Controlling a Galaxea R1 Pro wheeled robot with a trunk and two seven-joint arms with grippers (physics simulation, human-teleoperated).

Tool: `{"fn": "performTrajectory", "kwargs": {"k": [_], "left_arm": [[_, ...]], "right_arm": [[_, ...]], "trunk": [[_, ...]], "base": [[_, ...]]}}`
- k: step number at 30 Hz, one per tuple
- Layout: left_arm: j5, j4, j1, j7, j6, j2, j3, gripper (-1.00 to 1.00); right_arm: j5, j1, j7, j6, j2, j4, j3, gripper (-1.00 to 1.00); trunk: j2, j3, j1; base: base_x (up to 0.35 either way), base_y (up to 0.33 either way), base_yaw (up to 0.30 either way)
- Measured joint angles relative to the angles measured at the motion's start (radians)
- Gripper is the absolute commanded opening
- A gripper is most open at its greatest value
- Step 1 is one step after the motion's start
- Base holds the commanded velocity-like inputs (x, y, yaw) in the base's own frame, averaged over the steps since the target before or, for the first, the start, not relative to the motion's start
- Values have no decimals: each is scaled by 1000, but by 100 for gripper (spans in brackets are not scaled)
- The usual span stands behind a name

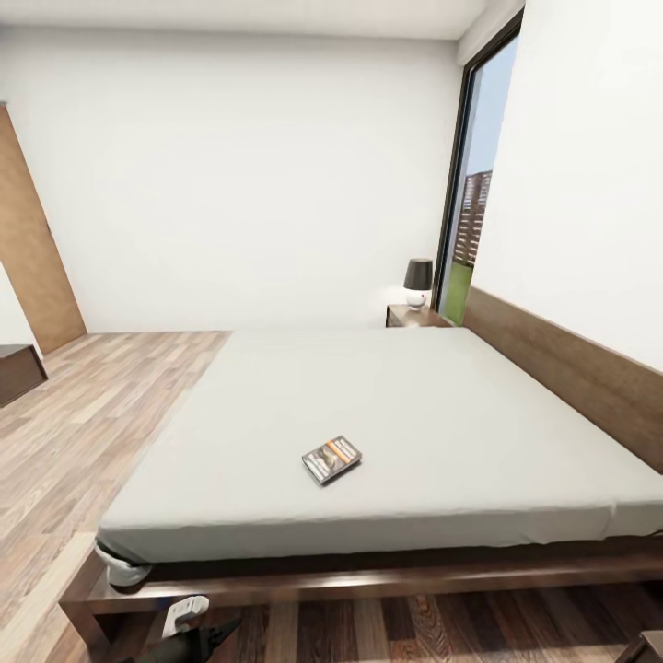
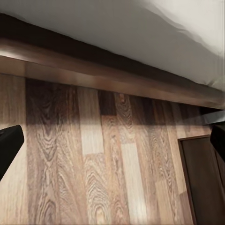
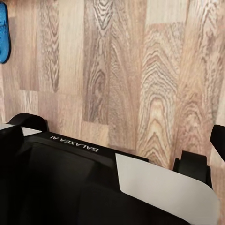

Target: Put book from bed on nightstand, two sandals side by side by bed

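Book (image 1: 331, 459) flat on smooth grey bed (image 1: 442, 405); blue sandal (image 3: 3, 33) on woodgrain floor (image 3: 140, 70).

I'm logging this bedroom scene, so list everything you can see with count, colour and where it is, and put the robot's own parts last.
bed: one, light-grey mattress on a dark brown frame with a brown headboard, middle of the room.
book: one, dark with an orange band, flat on the mattress toward the near side.
nightstands: two, dark brown, one at the far side of the bed by the headboard, one at the near side.
lamp: one, dark shade and white base, on the far nightstand.
sandal: one partly seen, bright blue, on the wooden floor.
left hand: black fingertips at the picture's edges, apart, over the floor beside the bed frame.
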Motion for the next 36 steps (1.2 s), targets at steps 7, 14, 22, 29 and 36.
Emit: {"fn": "performTrajectory", "kwargs": {"k": [7, 14, 22, 29, 36], "left_arm": [[0, 0, -1, 1, 0, 0, 0, 100], [0, 0, 0, 2, 0, 0, 0, 100], [1, 0, 0, 2, 0, 1, 0, 100], [1, 0, 0, 4, 0, 0, 0, 100], [0, 0, 0, 4, 0, 0, 0, 100]], "right_arm": [[0, 0, 0, 0, 0, 1, 0, 100], [0, 0, 0, 0, 0, 0, 0, 100], [0, 0, 0, 0, 0, 0, 0, 100], [0, 0, 0, 0, 0, 0, 0, 100], [0, 0, 1, 1, 0, 0, 1, 100]], "trunk": [[49, 22, -27], [98, 44, -54], [154, 69, -84], [203, 91, -111], [252, 113, -138]], "base": [[0, 0, 0], [0, 0, 0], [0, 0, 0], [0, 0, 0], [0, 0, 0]]}}
